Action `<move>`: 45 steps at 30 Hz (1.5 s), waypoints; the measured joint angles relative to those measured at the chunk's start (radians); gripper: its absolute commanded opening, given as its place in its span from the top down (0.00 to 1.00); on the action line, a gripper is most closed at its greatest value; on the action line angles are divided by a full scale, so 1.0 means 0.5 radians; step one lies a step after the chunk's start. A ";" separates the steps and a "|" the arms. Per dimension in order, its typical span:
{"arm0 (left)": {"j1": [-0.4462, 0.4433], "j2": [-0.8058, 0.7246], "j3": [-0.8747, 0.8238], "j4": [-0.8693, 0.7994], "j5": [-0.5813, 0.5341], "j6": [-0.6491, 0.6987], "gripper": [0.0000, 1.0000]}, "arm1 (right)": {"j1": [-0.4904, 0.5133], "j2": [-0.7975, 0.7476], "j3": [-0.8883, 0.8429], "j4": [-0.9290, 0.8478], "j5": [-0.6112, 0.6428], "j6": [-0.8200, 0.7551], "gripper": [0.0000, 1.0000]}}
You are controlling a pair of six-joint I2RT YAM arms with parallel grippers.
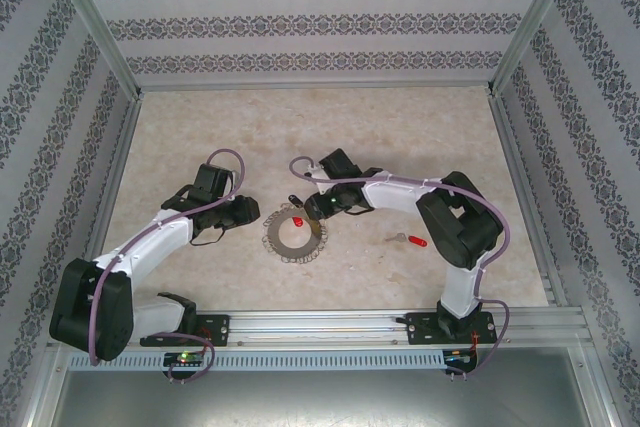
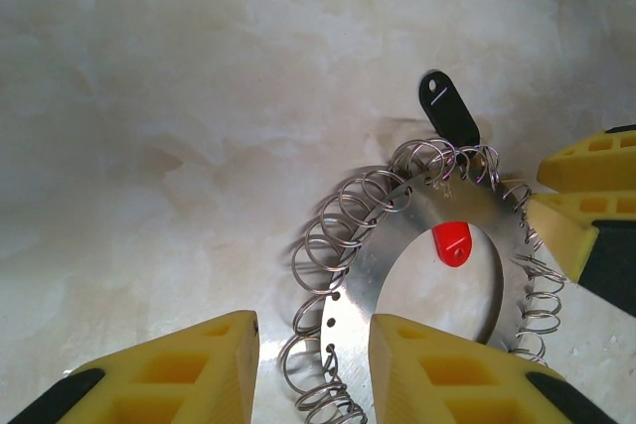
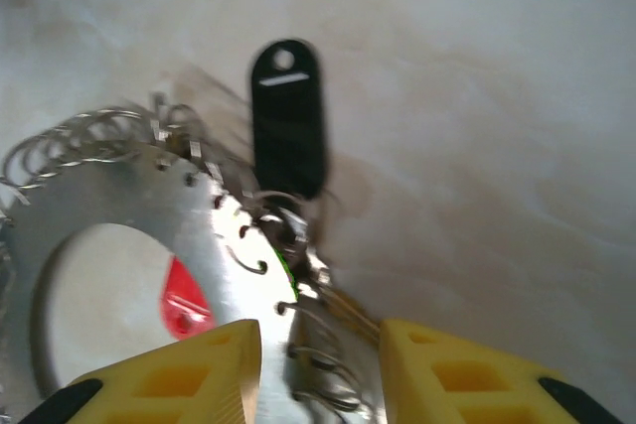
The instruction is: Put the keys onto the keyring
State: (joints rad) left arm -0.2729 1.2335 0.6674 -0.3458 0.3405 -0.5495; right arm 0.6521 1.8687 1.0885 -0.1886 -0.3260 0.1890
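silver keyring (image 1: 295,235) lies on the table (image 1: 200,127), red key (image 1: 298,222) inside, second key (image 1: 413,241) apart. left wrist: left hand (image 2: 313,320) straddles the coil, grip unclear. right wrist, blurred: right hand (image 3: 323,330) is closing on the rim; black tag (image 3: 287,116) mark unreadable.

Both arms bend inward, left tool (image 2: 313,335) and right tool (image 3: 323,337) low, fingers a narrow gap apart

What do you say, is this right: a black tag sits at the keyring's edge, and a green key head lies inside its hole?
The colour is wrong: the key head inside the keyring is red, not green; the left wrist view shows it. The black tag is at its edge.
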 measured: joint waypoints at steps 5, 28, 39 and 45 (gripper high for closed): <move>0.000 0.003 -0.001 0.016 0.000 0.000 0.65 | -0.042 0.002 -0.006 -0.003 -0.019 0.022 0.67; 0.000 0.032 -0.001 0.036 0.002 0.000 0.65 | 0.026 0.083 0.062 0.011 -0.204 -0.033 1.00; -0.002 0.032 -0.001 0.036 0.034 0.000 0.65 | 0.170 -0.113 0.020 0.026 -0.171 -0.168 0.93; -0.002 0.031 -0.001 0.036 0.039 0.000 0.65 | 0.166 -0.109 -0.022 0.007 -0.142 -0.166 0.85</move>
State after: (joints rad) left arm -0.2737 1.2491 0.6670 -0.3279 0.3599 -0.5495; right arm 0.7349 1.8141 1.0775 -0.1852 -0.3969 0.1062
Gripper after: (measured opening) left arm 0.347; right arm 0.125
